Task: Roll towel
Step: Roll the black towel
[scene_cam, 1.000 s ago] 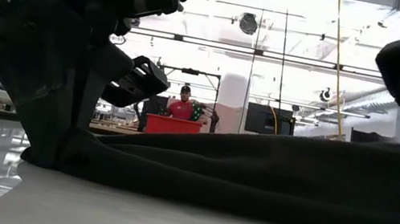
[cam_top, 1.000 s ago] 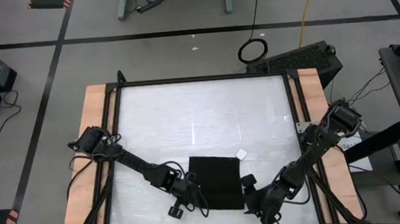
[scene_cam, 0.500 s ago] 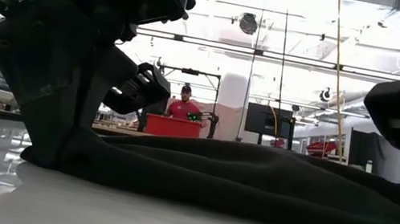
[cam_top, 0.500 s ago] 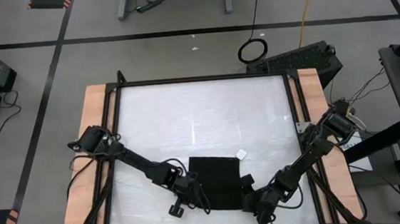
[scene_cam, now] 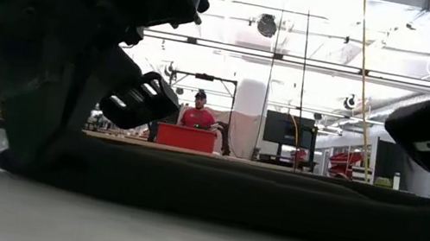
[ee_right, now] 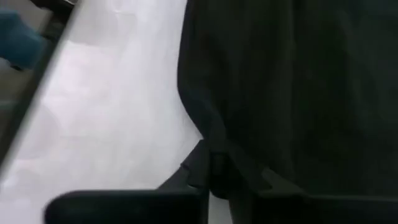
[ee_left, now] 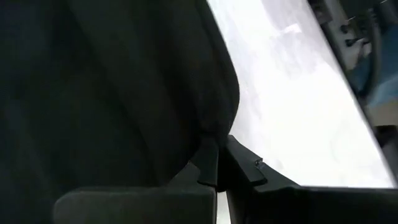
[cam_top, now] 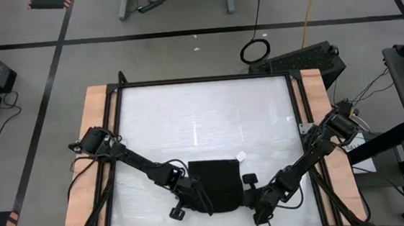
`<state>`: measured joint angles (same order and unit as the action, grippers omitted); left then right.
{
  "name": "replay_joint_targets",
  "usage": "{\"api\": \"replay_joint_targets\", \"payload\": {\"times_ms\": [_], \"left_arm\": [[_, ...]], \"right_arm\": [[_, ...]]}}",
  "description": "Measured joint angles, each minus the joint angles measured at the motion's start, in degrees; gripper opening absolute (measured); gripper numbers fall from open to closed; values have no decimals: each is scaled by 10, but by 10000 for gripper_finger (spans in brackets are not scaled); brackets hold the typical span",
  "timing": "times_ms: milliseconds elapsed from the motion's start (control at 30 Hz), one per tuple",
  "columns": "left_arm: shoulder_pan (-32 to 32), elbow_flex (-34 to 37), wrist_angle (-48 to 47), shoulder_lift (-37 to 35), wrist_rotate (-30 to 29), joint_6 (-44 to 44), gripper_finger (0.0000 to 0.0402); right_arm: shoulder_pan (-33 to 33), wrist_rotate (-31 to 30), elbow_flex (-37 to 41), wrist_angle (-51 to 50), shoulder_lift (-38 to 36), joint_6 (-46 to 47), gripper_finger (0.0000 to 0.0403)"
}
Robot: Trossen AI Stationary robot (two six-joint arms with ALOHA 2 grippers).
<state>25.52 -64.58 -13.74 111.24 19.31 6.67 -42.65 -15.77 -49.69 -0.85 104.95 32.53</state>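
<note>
The black towel (cam_top: 216,185) lies near the table's near edge, and its small white tag (cam_top: 241,155) sticks out at the far right corner. In the low view the towel (scene_cam: 255,196) is a low, level band on the table. My left gripper (cam_top: 197,201) is shut on the towel's near left corner. My right gripper (cam_top: 246,198) is shut on the near right corner. Both come in low from the table's left and right sides. My left gripper pinches the towel's edge at the near left corner (ee_left: 210,134) between its two fingers, which slant down from the table's left. The cloth bunches into a fold at the fingertips. The rest of the towel lies on the table. My right gripper pinches the towel's edge at the near right corner (ee_right: 208,144) between its two fingers, which slant down from the table's right. The cloth puckers at the fingertips. One layer or several, I cannot tell. The rest lies on the table.
The white table top (cam_top: 202,120) stretches bare beyond the towel toward the far edge, inside a black frame with wooden side strips (cam_top: 95,136). In the low view a person in red (scene_cam: 196,116) stands behind a red bin far off in the room.
My right gripper has come down onto the towel's near right corner. The towel's right part, which stood higher in the low view, now lies low and level. The towel's far edge has come slightly toward the near edge.
</note>
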Motion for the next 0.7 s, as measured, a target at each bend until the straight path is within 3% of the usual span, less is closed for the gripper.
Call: {"api": "replay_joint_targets", "payload": {"times_ms": [367, 700], "left_arm": [[-6, 0, 4, 0, 78, 105, 5], [-29, 0, 78, -1, 196, 277, 5]], "right_arm": [[1, 124, 3, 123, -5, 141, 5], [-5, 161, 3, 173, -6, 263, 5]]}}
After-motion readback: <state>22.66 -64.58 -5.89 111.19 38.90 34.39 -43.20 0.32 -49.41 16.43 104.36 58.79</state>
